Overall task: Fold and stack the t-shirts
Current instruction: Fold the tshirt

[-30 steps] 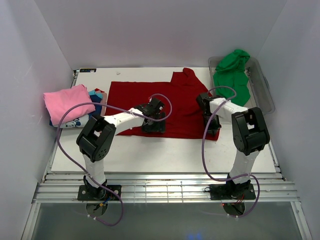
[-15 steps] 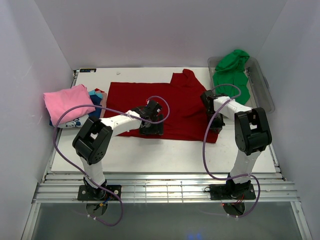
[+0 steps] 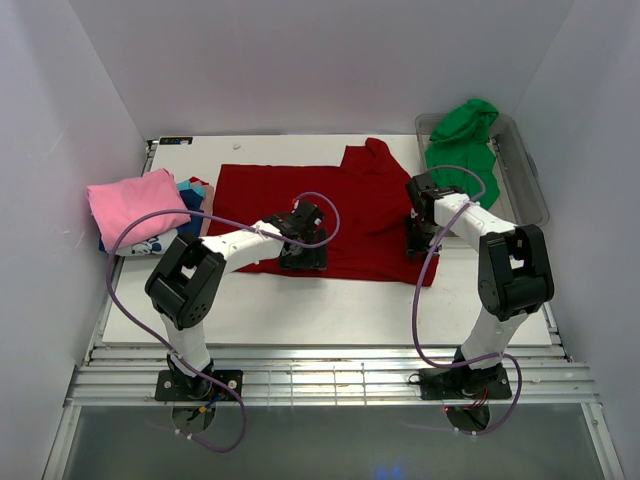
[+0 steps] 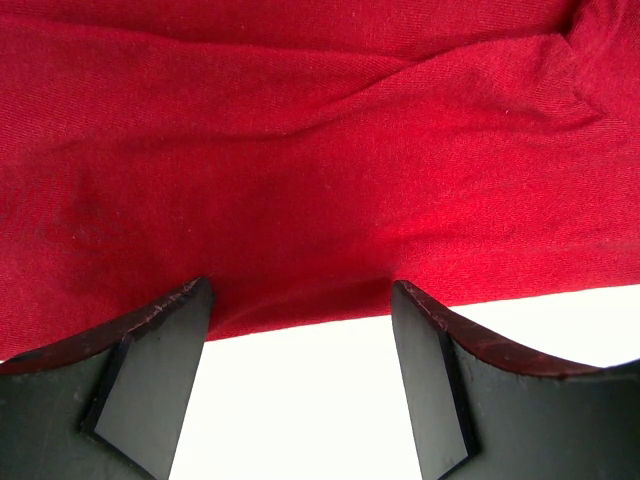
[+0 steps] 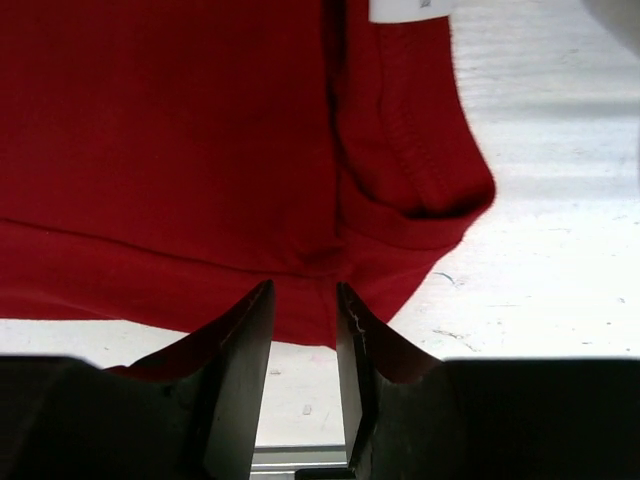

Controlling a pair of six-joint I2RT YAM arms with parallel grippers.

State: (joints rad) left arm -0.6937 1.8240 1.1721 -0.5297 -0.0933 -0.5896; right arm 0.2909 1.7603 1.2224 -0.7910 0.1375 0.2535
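A red t-shirt (image 3: 350, 205) lies spread flat in the middle of the white table. My left gripper (image 3: 303, 258) is at its near hem. In the left wrist view the jaws (image 4: 300, 290) are wide open, tips touching the hem of the red cloth (image 4: 300, 150), with bare table between them. My right gripper (image 3: 417, 243) is at the shirt's near right edge. In the right wrist view its jaws (image 5: 305, 288) stand narrowly apart, straddling the hem of the red cloth (image 5: 150, 130). A pink t-shirt (image 3: 135, 205) tops a folded pile over a blue one (image 3: 192, 208). A green t-shirt (image 3: 463, 145) lies in the tub.
A clear plastic tub (image 3: 530, 195) stands at the back right, with the green shirt hanging over its back wall. The folded pile sits at the table's left edge. White walls close in the left, back and right. A white label (image 5: 410, 8) shows on the red shirt.
My right gripper has opened a little, still at the shirt's right side. My left gripper has shifted slightly. The red shirt lies much as before.
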